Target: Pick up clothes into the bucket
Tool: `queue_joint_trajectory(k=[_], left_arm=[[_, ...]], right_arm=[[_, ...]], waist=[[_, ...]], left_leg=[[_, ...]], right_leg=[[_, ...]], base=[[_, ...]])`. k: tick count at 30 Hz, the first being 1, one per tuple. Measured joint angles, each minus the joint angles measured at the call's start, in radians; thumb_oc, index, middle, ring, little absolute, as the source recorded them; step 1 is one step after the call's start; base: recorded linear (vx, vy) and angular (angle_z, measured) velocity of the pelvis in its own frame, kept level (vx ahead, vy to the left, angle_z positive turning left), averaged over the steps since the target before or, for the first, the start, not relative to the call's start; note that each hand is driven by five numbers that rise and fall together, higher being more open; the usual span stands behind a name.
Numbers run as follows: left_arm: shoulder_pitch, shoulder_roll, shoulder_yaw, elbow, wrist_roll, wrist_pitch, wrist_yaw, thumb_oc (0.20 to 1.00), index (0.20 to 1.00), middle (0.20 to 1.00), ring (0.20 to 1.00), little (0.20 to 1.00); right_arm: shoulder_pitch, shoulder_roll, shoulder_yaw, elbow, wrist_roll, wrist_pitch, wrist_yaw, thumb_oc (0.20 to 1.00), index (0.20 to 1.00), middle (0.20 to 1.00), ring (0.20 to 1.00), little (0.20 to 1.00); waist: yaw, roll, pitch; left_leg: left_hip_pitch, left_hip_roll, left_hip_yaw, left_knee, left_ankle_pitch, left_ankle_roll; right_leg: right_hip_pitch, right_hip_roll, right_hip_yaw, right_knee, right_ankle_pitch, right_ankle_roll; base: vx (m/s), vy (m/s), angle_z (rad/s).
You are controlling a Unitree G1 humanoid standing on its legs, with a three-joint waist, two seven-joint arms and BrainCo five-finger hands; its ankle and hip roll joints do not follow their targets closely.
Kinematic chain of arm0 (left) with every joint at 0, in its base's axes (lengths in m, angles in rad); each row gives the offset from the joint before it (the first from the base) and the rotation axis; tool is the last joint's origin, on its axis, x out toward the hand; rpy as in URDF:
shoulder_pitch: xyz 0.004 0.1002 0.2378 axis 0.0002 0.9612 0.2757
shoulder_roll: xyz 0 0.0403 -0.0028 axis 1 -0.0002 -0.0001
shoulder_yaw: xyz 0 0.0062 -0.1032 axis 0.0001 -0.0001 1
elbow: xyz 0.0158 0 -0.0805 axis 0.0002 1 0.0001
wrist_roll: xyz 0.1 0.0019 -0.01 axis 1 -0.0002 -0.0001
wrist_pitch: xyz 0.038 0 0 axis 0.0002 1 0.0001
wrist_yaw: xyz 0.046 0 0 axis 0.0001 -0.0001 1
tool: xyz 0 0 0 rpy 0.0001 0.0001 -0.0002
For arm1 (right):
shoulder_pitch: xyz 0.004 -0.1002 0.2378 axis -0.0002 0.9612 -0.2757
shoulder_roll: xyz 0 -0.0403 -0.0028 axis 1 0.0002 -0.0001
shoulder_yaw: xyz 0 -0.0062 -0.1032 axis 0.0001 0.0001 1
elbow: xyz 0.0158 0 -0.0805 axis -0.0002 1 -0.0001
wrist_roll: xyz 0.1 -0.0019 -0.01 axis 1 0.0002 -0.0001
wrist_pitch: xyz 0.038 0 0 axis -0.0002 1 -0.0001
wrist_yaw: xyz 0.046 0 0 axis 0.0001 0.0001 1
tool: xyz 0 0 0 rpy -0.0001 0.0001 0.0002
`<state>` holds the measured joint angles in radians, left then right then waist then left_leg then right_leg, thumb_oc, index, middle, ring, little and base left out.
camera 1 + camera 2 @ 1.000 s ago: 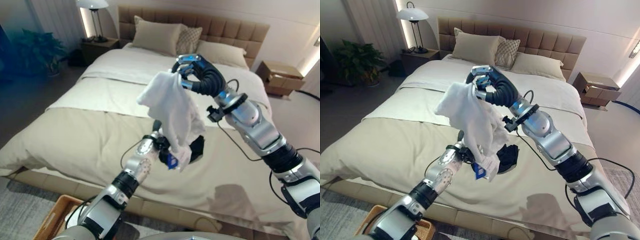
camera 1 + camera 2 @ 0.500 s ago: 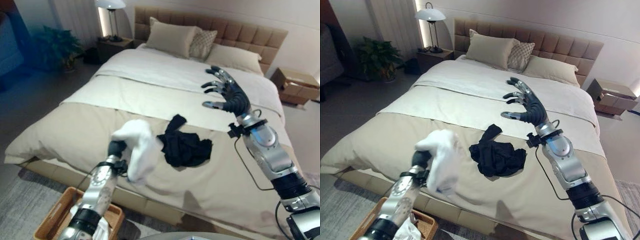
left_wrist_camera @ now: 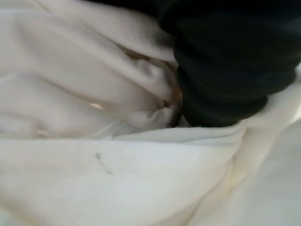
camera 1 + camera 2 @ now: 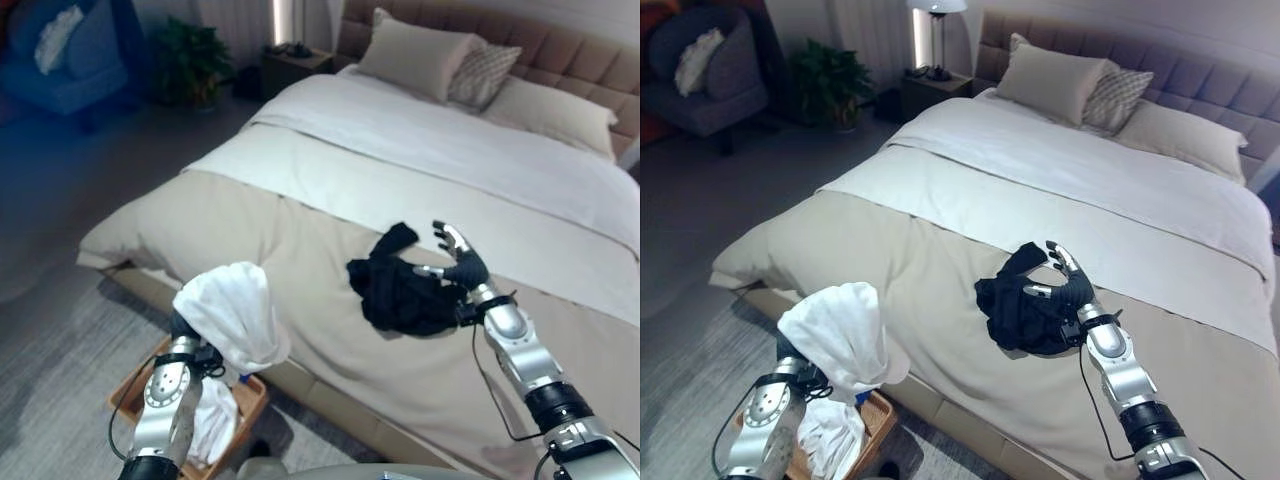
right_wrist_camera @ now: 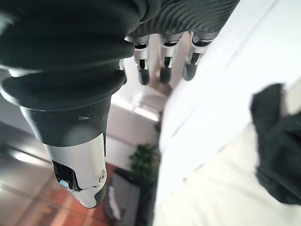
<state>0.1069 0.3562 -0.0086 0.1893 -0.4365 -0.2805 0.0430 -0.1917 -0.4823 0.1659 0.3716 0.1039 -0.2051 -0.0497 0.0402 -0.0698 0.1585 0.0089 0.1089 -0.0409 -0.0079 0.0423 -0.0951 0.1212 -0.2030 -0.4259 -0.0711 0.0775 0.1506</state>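
Note:
A white garment (image 4: 232, 312) is bunched over my left hand (image 4: 183, 328), held up just above a wicker basket (image 4: 125, 395) on the floor beside the bed. The left wrist view shows white cloth (image 3: 117, 117) pressed against the hand's dark cover (image 3: 230, 61). More white clothes (image 4: 830, 440) lie in the basket. A black garment (image 4: 400, 292) lies crumpled on the beige bedcover. My right hand (image 4: 457, 264) hovers at its right edge, open with straight fingers (image 5: 164, 70), and the black garment (image 5: 277, 155) shows below them.
The large bed (image 4: 300, 230) takes up the middle, with pillows (image 4: 420, 60) at its head. A potted plant (image 4: 825, 85), an armchair (image 4: 710, 75) and a nightstand with a lamp (image 4: 935, 70) stand far left. Grey rug (image 4: 60, 360) lies around the basket.
The camera has swung left and down. My left arm has carried the white garment off the bed to above the basket. My right hand has dropped to the black garment.

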Motion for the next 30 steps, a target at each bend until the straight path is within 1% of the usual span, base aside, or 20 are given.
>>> queue_joint_trajectory(k=[1,2,3,4,5,6,7,8,9,10,11,12,13,16,17,20,22,24,28,30], left_arm=[[0.002,0.003,0.001,-0.008,0.017,-0.003,0.005,0.2,0.2,0.2,0.2,0.2],[-0.004,0.011,0.0,-0.021,0.041,-0.009,0.011,0.2,0.2,0.2,0.2,0.2],[-0.014,0.014,-0.004,-0.018,0.064,-0.013,0.027,0.2,0.2,0.2,0.2,0.2],[-0.021,0.014,-0.006,-0.021,0.072,-0.013,0.03,0.2,0.2,0.2,0.2,0.2],[-0.032,0.012,-0.007,-0.021,0.078,-0.015,0.04,0.2,0.2,0.2,0.2,0.2],[-0.039,0.008,-0.008,-0.019,0.089,-0.016,0.05,0.2,0.2,0.2,0.2,0.2],[-0.056,0.003,-0.006,-0.017,0.106,-0.016,0.069,0.2,0.2,0.2,0.2,0.2],[-0.09,0.019,-0.004,-0.006,0.111,-0.018,0.082,0.2,0.2,0.2,0.2,0.2],[-0.093,0.021,-0.004,-0.004,0.114,-0.018,0.094,0.2,0.2,0.2,0.2,0.2],[-0.084,0.015,-0.004,-0.004,0.132,-0.018,0.113,0.2,0.2,0.2,0.2,0.2],[-0.103,0.01,-0.009,0.006,0.159,-0.02,0.129,0.2,0.2,0.2,0.2,0.2],[-0.118,0.009,-0.009,0.008,0.169,-0.02,0.143,0.2,0.2,0.2,0.2,0.2],[-0.149,0.02,-0.006,0.009,0.182,-0.028,0.174,0.2,0.2,0.2,0.2,0.2],[-0.189,0.047,0.002,0.018,0.187,-0.032,0.222,0.2,0.2,0.2,0.2,0.2],[-0.214,0.053,0.01,0.046,0.187,-0.031,0.245,0.2,0.2,0.2,0.2,0.2],[-0.235,0.056,0.034,0.085,0.194,-0.03,0.29,0.2,0.2,0.2,0.2,0.2],[-0.245,0.057,0.038,0.091,0.23,-0.03,0.334,0.2,0.2,0.2,0.2,0.2],[-0.276,0.058,0.037,0.115,0.25,-0.029,0.361,0.2,0.2,0.2,0.2,0.2],[-0.356,0.058,0.034,0.144,0.27,-0.025,0.409,0.2,0.2,0.2,0.2,0.2],[-0.408,0.064,0.033,0.147,0.271,-0.024,0.447,0.2,0.2,0.2,0.2,0.2]], right_arm=[[0.002,0.0,0.0,0.012,-0.027,0.0,-0.009,1.0,1.0,1.0,1.0,1.0],[0.002,0.0,-0.001,0.031,-0.059,0.0,-0.025,1.0,1.0,1.0,1.0,1.0],[-0.003,0.01,-0.008,0.054,-0.076,-0.005,-0.042,1.0,1.0,1.0,1.0,1.0],[-0.002,0.01,-0.01,0.059,-0.076,-0.005,-0.052,1.0,1.0,1.0,1.0,1.0],[-0.002,0.011,-0.01,0.073,-0.087,-0.003,-0.057,1.0,1.0,1.0,1.0,1.0],[0.0,0.004,-0.01,0.068,-0.092,-0.004,-0.062,1.0,1.0,1.0,1.0,1.0],[0.005,-0.011,-0.007,0.058,-0.093,-0.007,-0.066,1.0,1.0,1.0,1.0,1.0],[-0.001,0.0,-0.011,0.062,-0.093,-0.002,-0.07,1.0,1.0,1.0,1.0,1.0],[-0.005,0.007,-0.011,0.058,-0.093,-0.001,-0.07,1.0,1.0,1.0,1.0,1.0],[0.004,0.009,-0.014,0.038,-0.093,-0.001,-0.07,1.0,1.0,1.0,1.0,1.0],[0.021,0.017,-0.038,0.029,-0.091,-0.001,-0.082,1.0,1.0,1.0,1.0,1.0],[0.031,0.02,-0.045,0.022,-0.091,-0.001,-0.092,1.0,1.0,1.0,1.0,1.0],[0.032,0.029,-0.047,0.019,-0.091,-0.002,-0.101,1.0,1.0,1.0,1.0,1.0],[-0.005,0.053,-0.045,0.018,-0.086,-0.002,-0.112,1.0,1.0,1.0,1.0,1.0],[-0.032,0.065,-0.036,0.018,-0.082,-0.002,-0.113,1.0,1.0,1.0,1.0,1.0],[-0.071,0.081,-0.025,0.016,-0.079,-0.002,-0.113,1.0,1.0,1.0,1.0,1.0],[-0.084,0.079,-0.024,-0.008,-0.066,-0.003,-0.116,1.0,1.0,1.0,1.0,1.0],[-0.089,0.071,-0.01,-0.026,-0.05,-0.008,-0.123,1.0,1.0,1.0,1.0,1.0],[-0.109,0.07,0.008,-0.035,-0.032,-0.008,-0.134,1.0,1.0,1.0,1.0,1.0],[-0.127,0.065,0.008,-0.049,-0.026,-0.008,-0.142,1.0,1.0,1.0,1.0,1.0]], waist=[[0.015,0.005,0.009],[0.005,0.004,0.022],[0.027,0.021,0.036],[0.019,0.023,0.042],[0.027,0.041,0.057],[0.025,0.052,0.071],[0.011,0.068,0.086],[0.004,0.031,0.116],[0.008,0.018,0.123],[-0.002,0.038,0.124],[-0.019,0.051,0.132],[-0.025,0.046,0.133],[-0.024,0.024,0.145],[-0.015,0.004,0.167],[0.005,0.002,0.191],[0.006,-0.003,0.226],[0.008,-0.009,0.257],[0.007,-0.012,0.263],[0.007,-0.02,0.295],[0.001,-0.025,0.33]], left_leg=[[-0.02,0.001,-0.021,0.008,0.006,-0.005],[-0.05,0.007,-0.057,0.02,0.014,-0.017],[-0.11,0.013,-0.088,0.037,0.034,-0.02],[-0.118,0.014,-0.101,0.039,0.035,-0.021],[-0.141,0.02,-0.117,0.03,0.045,-0.018],[-0.164,0.025,-0.1,0.021,0.055,-0.011],[-0.176,0.051,-0.001,-0.013,0.034,0.03],[-0.216,0.047,0.081,0.06,-0.017,0.069],[-0.229,0.035,0.096,0.113,-0.02,0.073],[-0.208,0.035,0.088,0.145,-0.016,0.071],[-0.193,0.036,0.091,0.116,-0.019,0.015],[-0.196,0.023,0.083,0.119,-0.014,0.023],[-0.217,0.004,0.08,0.139,-0.007,0.019],[-0.303,-0.01,0.082,0.207,-0.011,0.024],[-0.321,-0.009,0.093,0.233,-0.016,0.031],[-0.332,-0.008,0.093,0.25,-0.021,0.032],[-0.349,0.0,0.09,0.266,-0.021,0.032],[-0.387,0.007,0.082,0.285,-0.043,0.029],[-0.486,0.018,0.059,0.338,-0.036,0.037],[-0.556,0.017,0.039,0.391,-0.037,0.035]], right_leg=[[-0.004,0.008,-0.015,0.004,-0.003,-0.001],[-0.015,0.014,-0.038,0.007,-0.009,-0.003],[-0.045,0.024,-0.067,0.028,-0.016,-0.005],[-0.052,0.027,-0.079,0.035,-0.025,-0.002],[-0.06,0.035,-0.108,0.045,-0.037,-0.01],[-0.078,0.027,-0.125,0.075,-0.039,-0.031],[-0.114,0.005,-0.155,0.131,-0.063,-0.066],[-0.147,-0.057,-0.165,0.171,-0.095,-0.068],[-0.165,-0.079,-0.159,0.197,-0.101,-0.065],[-0.162,-0.079,-0.153,0.22,-0.099,-0.042],[-0.153,-0.098,-0.162,0.252,-0.11,-0.017],[-0.158,-0.11,-0.163,0.264,-0.111,-0.017],[-0.183,-0.139,-0.159,0.285,-0.112,-0.015],[-0.26,-0.166,-0.139,0.328,-0.111,-0.017],[-0.286,-0.172,-0.115,0.35,-0.11,-0.017],[-0.299,-0.17,-0.103,0.367,-0.114,-0.018],[-0.318,-0.166,-0.098,0.39,-0.125,-0.019],[-0.361,-0.167,-0.086,0.426,-0.151,-0.018],[-0.461,-0.172,-0.079,0.515,-0.175,-0.035],[-0.528,-0.189,-0.075,0.598,-0.207,-0.046]], base=[[-0.35,-0.078,0.91],[-0.23,-0.004,0.79],[-0.24,0.007,0.76],[-0.25,0.071,0.73],[-0.19,0.065,0.6],[-0.26,0.123,0.84],[-0.06,0.125,0.81],[-0.06,0.117,0.61],[0.0,0.111,0.26],[-0.05,0.098,0.17],[-0.05,0.1,0.34],[-0.12,0.1,0.41],[-0.08,0.062,0.22],[-0.09,0.068,-0.01],[-0.06,0.068,-0.16],[-0.08,0.024,-0.08],[-0.02,0.004,-0.01],[-0.03,-0.001,0.0],[-0.1,0.013,0.06],[-0.1,0.014,0.13]])
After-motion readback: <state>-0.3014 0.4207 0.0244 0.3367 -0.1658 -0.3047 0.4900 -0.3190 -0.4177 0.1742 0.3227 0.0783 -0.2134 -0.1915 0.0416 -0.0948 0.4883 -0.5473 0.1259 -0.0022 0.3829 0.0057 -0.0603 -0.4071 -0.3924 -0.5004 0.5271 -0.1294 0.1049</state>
